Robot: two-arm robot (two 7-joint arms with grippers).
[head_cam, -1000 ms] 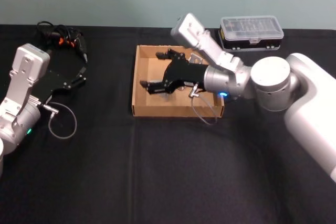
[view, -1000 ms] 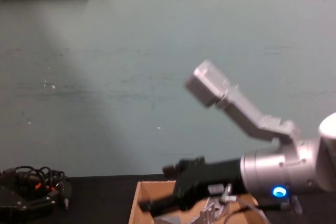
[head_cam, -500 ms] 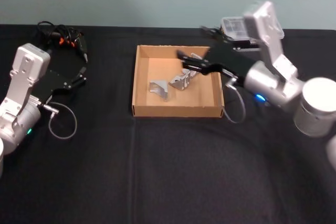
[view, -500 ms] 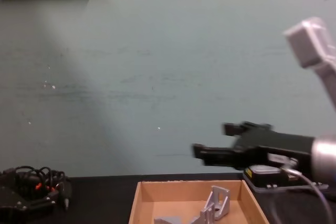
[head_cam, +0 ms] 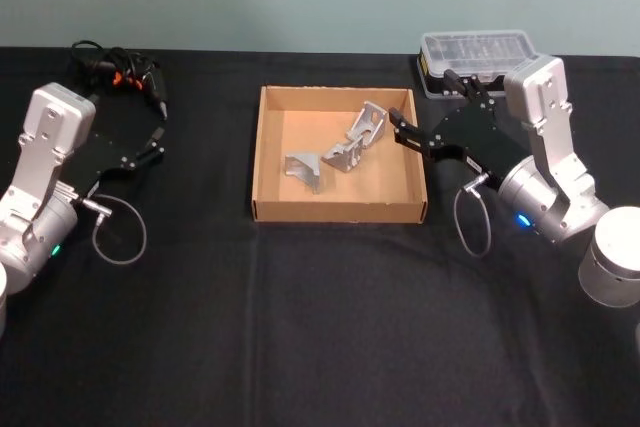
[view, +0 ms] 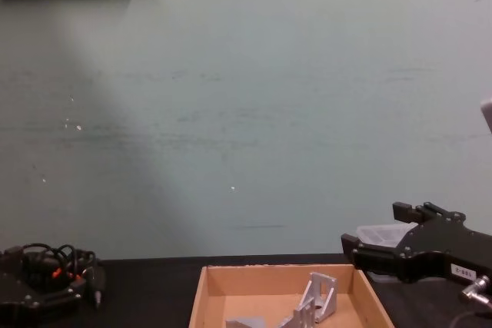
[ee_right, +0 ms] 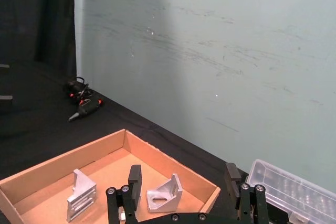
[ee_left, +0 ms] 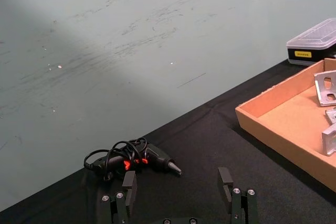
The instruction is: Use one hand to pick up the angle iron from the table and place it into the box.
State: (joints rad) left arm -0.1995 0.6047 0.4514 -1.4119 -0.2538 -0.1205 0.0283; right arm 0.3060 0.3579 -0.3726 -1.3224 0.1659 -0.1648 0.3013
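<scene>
The task looks essentially done. Three angle irons lie inside the cardboard box (head_cam: 270, 147), and none is seen on the black table (head_cam: 330, 317) around it.

One angle iron (head_cam: 304, 169) sits on the box floor toward the box's left-front part, its long edge running roughly from the box's left wall toward its middle. The other two angle irons lie just beside it, nearer the box's back-right corner, in a row slanting from the box's centre up toward that corner; one flange stands up off the floor, as the chest view (view: 321, 297) shows. The three pieces are close, but whether they touch cannot be told.

The right gripper (head_cam: 425, 112) hovers just outside the box's right wall, above the table, its fingers spread wide and holding nothing. Beyond it, off the box's back-right corner, stands a clear-lidded plastic case (head_cam: 478, 59).

The left gripper (ee_left: 178, 188) is parked well to the left of the box, fingers wide apart and empty, with a corded tool (head_cam: 125, 75) behind it.

What remains, at most, is parking the right arm.
</scene>
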